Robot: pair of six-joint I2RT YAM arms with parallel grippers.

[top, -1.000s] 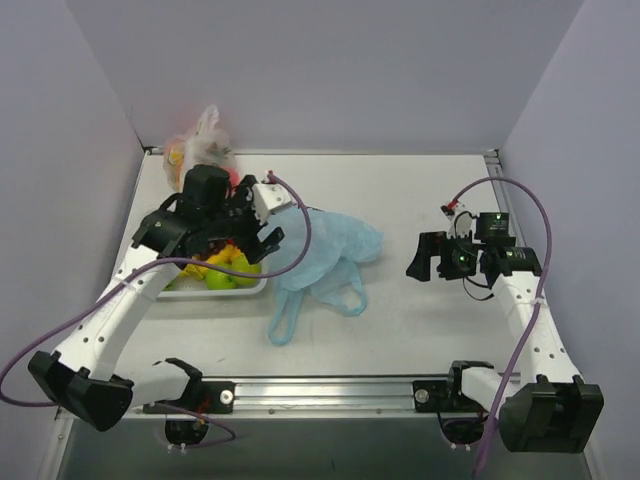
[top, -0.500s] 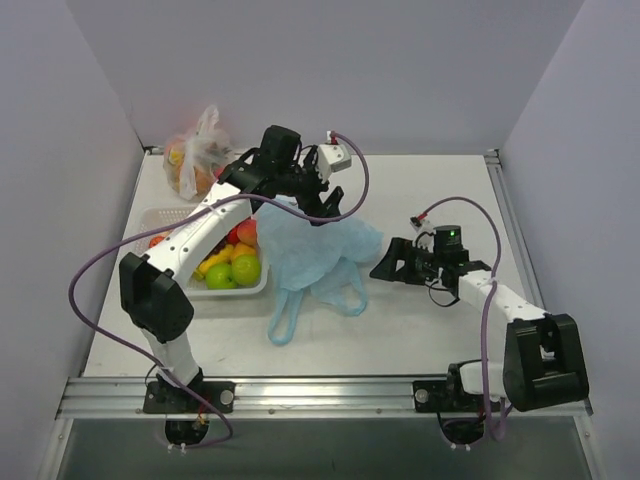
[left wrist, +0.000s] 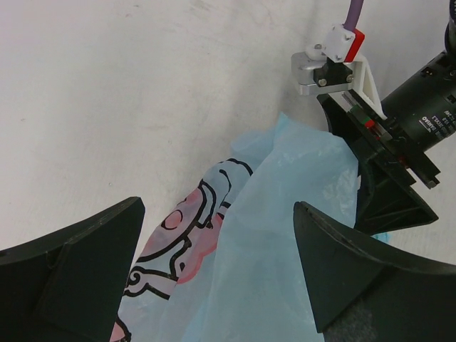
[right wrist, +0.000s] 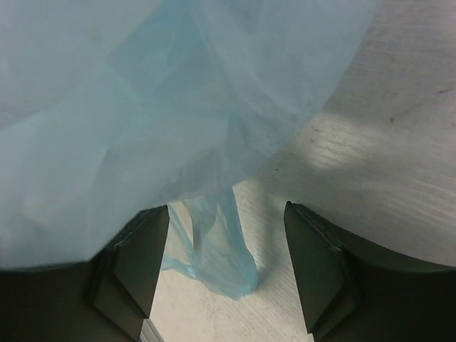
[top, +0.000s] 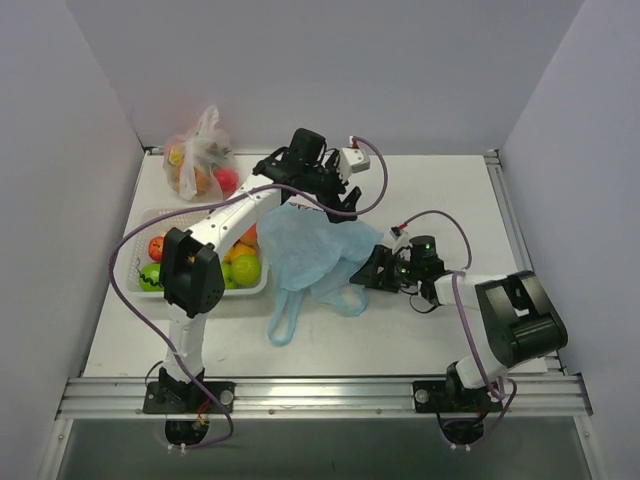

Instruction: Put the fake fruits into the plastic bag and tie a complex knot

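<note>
Plastic bag [right wrist: 107, 107] hides one tip of the right fingers [right wrist: 317, 271], parted, unclamped; left fingers [left wrist: 78, 263] gape wide, empty.

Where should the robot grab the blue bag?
Take the blue bag by its nearest loop handle. That loop lies flat and open on the table, sticking out from the crumpled heap toward the near edge, so a grab from the near side could probably pinch just one thin strip.
</note>
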